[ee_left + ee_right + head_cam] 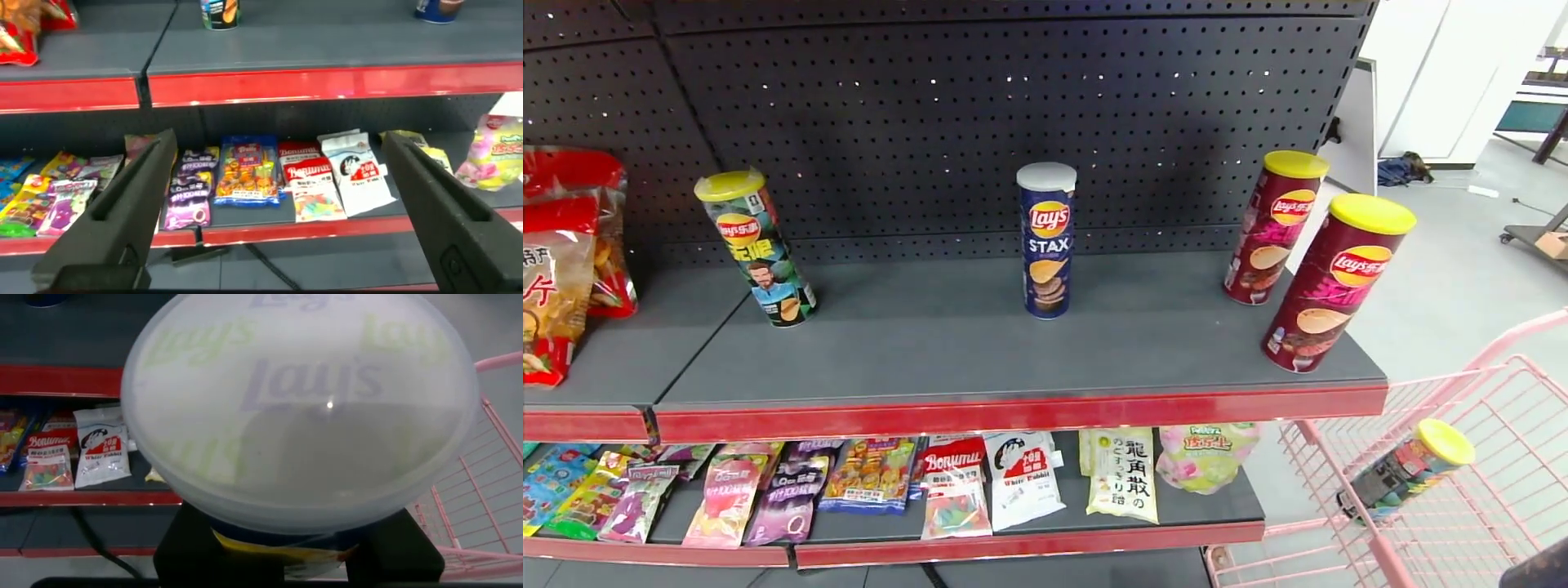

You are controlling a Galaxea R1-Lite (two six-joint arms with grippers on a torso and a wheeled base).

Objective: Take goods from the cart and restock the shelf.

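The shelf [980, 343] deck looked like matt, dark grey painted metal, its back panel [1013, 106] perforated sheet, its front strip [1013, 412] glossy red. The cans [1046, 245] wore shiny printed sleeves under smooth plastic lids [1372, 214]. The held can [274, 545] carried a frosted lid [302, 408] of translucent plastic. The bags [1021, 482] below were glossy plastic film, crinkled in places. The cart [1342, 490] was pink-coated wire. The left fingers [122, 200] were matt black plastic.
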